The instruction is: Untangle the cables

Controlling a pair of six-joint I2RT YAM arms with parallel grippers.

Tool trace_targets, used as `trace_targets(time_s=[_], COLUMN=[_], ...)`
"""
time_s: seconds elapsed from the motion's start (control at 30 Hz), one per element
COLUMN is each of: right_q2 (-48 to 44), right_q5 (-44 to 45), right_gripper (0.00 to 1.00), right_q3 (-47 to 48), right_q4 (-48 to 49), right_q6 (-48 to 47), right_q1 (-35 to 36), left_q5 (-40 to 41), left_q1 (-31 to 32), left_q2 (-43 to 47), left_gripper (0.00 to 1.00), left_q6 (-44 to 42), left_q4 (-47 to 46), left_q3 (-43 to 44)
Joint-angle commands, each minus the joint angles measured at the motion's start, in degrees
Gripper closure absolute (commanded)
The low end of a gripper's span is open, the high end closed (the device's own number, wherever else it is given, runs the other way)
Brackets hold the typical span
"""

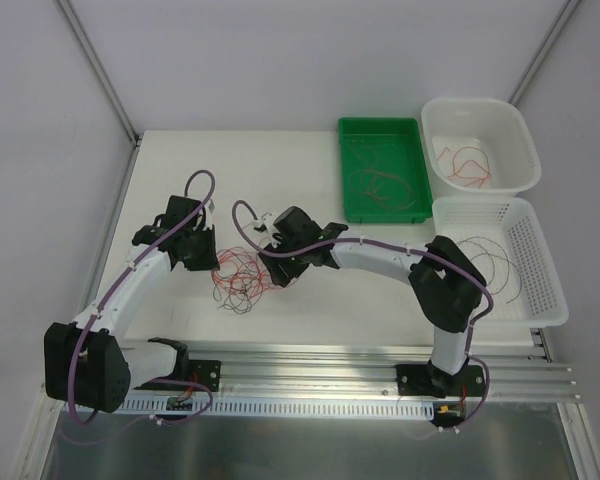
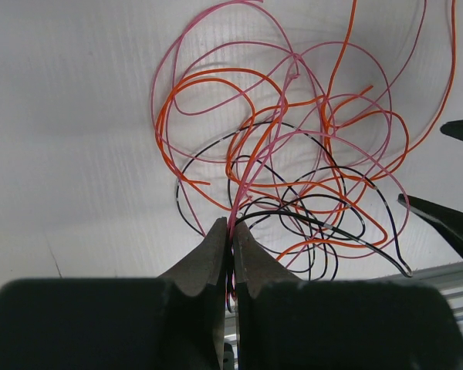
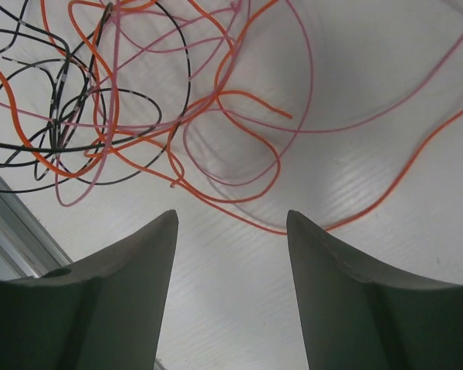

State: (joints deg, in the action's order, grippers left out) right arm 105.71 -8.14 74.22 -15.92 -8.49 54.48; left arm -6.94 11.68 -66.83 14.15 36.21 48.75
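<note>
The cable tangle is judged largely knotted, one pink strand being pinched by the left gripper while the right gripper is held open.

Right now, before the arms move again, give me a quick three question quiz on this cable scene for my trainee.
1. True or false: the left gripper is shut on a pink cable.
2. The right gripper is: A open, holding nothing; B shut on an orange cable; C shut on a black cable.
3. How many white baskets show in the top view?
Key: 1 true; 2 A; 3 two.
</note>
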Motion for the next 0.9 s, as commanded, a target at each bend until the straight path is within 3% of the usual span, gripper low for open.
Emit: trace_targets(time_s=[0.0,0.3,0.43,0.53,0.57,0.67,0.73,0.87], right_q2=[1.95,7.75,8.81,8.29,7.15,2.42,-0.32,-9.63], right_q5=[-3.28,-6.97,-7.41,-7.24,-7.07,-5.22,-2.60,1.19], right_gripper=[0.38,0.41,0.49,0.64,0.75,0.94,0.99,0.99], right_q3=[4.44,7.52,6.82,5.51,4.37,1.99,0.06,-3.19], right_q4=[2.12,0.28,0.72,1.42,1.68,2.74,1.95,-1.03], right_q6=[-5.73,-8.12,-7.68,-7.50,-7.24,-6.98,-7.15,-7.50], right_q1=[1.50,2.56,2.56,2.65,2.56,2.48,2.39,0.63], left_q5=[0.17,-0.09,-0.09,0.43,0.70,3.15,5.26,11.76], left_q1=[0.45,0.45,0.45,0.45,0.45,0.45,0.36,-0.17], left_q2=[0.56,-0.15,-0.23,-0.15,-0.15,-0.06,0.38,1.78], left_gripper=[0.99,0.99,0.99,0.99,0.99,0.99,0.99,1.00], left_q6=[-0.44,-0.44,-0.44,-0.53,-0.70,-0.71,-0.88,-0.53], left_q4=[-0.43,-0.43,-0.43,-0.35,-0.35,-0.35,-0.26,0.44], left_q3=[-0.50,-0.41,-0.32,-0.41,-0.41,-0.33,-0.50,-0.41])
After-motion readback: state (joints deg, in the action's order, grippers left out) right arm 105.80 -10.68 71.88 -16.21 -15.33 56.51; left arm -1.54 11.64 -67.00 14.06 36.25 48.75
